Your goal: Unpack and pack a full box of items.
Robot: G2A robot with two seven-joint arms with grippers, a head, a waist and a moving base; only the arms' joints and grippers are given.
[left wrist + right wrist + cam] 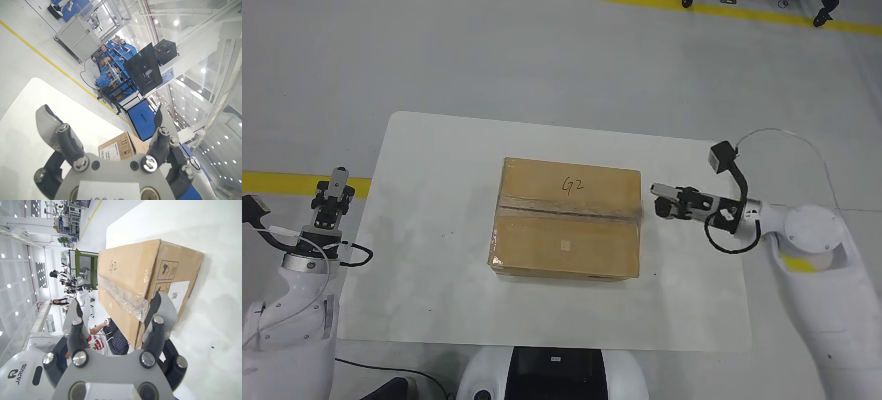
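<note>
A closed cardboard box stands in the middle of the white table, its top seam sealed with clear tape. My right gripper is open, level with the box's right end and just short of the tape's end. In the right wrist view the box is close ahead, and the crinkled tape lies between the open fingers of the right gripper. My left gripper is open by the table's left edge, far from the box. Beyond the left gripper a labelled box end shows.
Bare table lies on both sides of the box and in front of it. A yellow floor line runs past the table's left edge. The box's right end carries a white label.
</note>
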